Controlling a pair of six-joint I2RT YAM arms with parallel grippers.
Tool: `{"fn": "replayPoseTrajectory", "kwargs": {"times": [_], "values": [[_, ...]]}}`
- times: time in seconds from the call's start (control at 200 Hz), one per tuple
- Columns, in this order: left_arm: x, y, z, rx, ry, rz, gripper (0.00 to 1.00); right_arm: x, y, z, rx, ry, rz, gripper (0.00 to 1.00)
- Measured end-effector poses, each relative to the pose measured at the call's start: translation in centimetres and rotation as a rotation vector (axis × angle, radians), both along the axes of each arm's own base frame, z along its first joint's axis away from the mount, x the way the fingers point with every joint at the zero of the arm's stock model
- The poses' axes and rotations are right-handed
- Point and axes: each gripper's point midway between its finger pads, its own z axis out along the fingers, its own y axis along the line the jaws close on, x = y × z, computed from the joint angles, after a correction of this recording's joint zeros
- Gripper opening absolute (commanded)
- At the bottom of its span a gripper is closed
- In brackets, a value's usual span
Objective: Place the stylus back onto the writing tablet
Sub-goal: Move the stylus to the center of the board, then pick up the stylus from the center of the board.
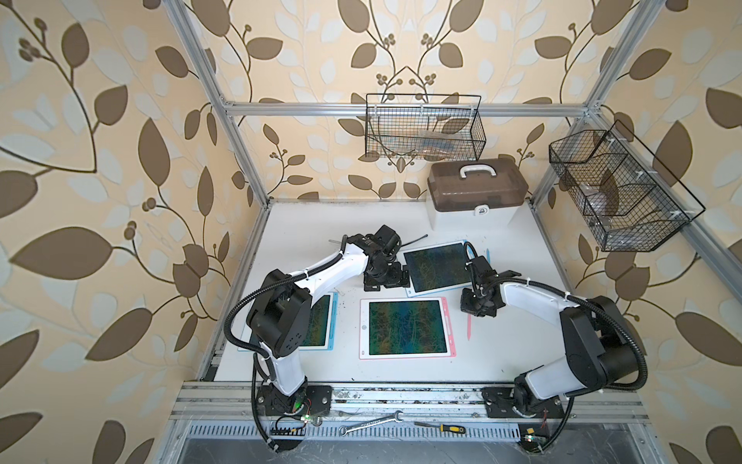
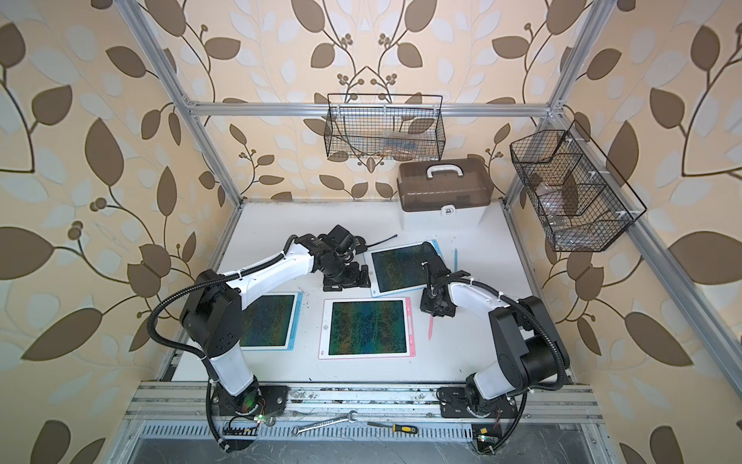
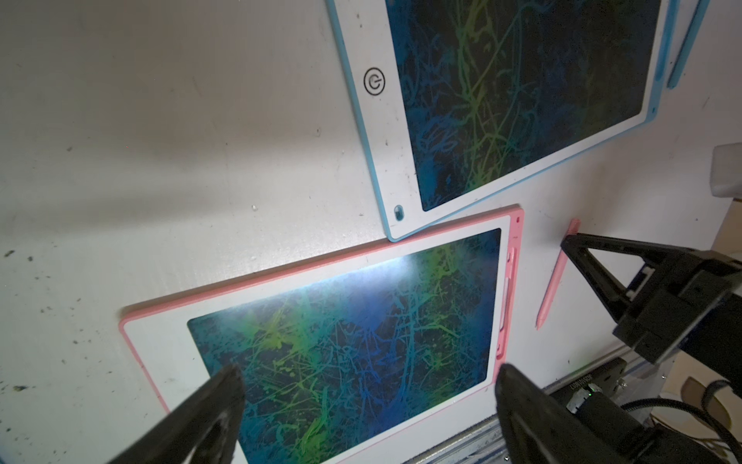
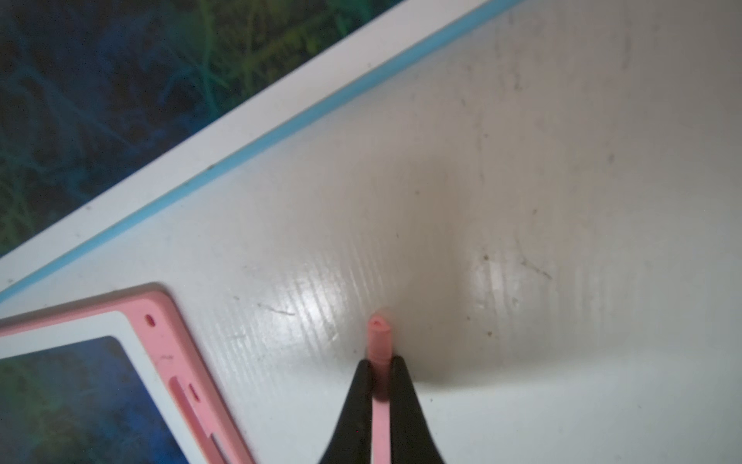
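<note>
The stylus (image 1: pixel 469 329) lies just right of the middle tablet (image 1: pixel 406 328).

Saw cream wallpaper (image 1: pixel 120 168) with brown leaf vines on every side, evenly lit. Noted an aluminium frame (image 1: pixel 401 109) around the white table (image 1: pixel 482 353). Found a wire basket (image 1: pixel 425 132) hung on the far bar, a divided basket (image 1: pixel 618 193) on the right rail, a brown-lidded box (image 1: pixel 478 187) at the table's far right.

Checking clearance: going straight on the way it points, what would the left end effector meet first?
Likely the screen of the pink tablet, ahead of the open left end effector; depth unclear.
</note>
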Motion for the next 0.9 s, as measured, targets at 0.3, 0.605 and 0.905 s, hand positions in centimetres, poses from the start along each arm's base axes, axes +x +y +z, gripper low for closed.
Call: {"fn": "replayPoseTrajectory", "kwargs": {"times": [0.3, 0.605, 0.905], "values": [[0.0, 0.0, 0.0, -0.001, 0.001, 0.000, 0.98, -0.4, 0.8, 0.0, -0.062, 0.025, 0.071, 0.19], [-0.1, -0.1, 0.0, -0.004, 0.003, -0.002, 0.98, -1.9, 1.4, 0.0, -0.094, 0.061, 0.116, 0.21], [-0.2, -0.2, 0.1, -0.013, 0.008, -0.006, 0.98, -2.4, 1.5, 0.0, -0.103, 0.076, 0.127, 0.20]]}}
